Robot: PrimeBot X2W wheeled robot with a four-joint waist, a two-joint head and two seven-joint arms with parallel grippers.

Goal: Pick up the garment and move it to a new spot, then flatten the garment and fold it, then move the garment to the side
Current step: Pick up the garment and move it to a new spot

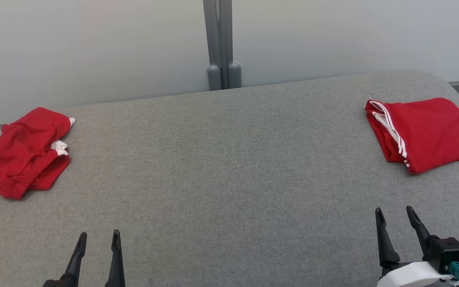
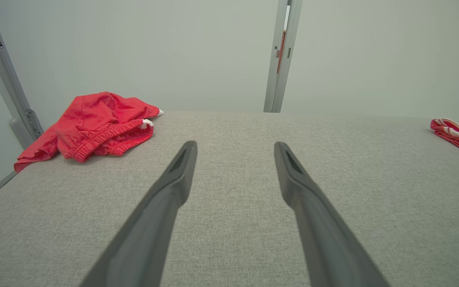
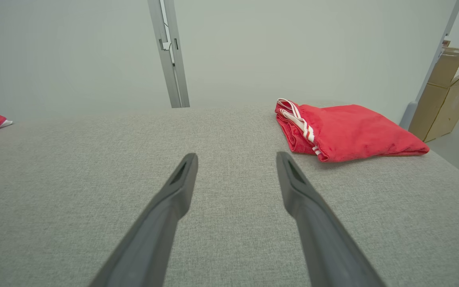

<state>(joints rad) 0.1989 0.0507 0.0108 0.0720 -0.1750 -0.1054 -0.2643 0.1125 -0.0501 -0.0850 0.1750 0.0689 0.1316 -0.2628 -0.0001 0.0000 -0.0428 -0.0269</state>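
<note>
Low over the near tabletop (image 1: 229,179), left end effector (image 1: 99,234) and right end effector (image 1: 393,209), fingers spread wide, nothing held. At the far left edge, crumpled red shorts (image 1: 20,153), well apart from both; probably light, limp, slightly slick. Best pinched at the gathered elastic waistband (image 2: 110,133), thick enough to bite. Waistband ruching plain in the left wrist view, a red lump from the head. Far right, folded red striped garment (image 1: 426,133); beyond it, in the right wrist view, cardboard box (image 3: 448,91).
</note>
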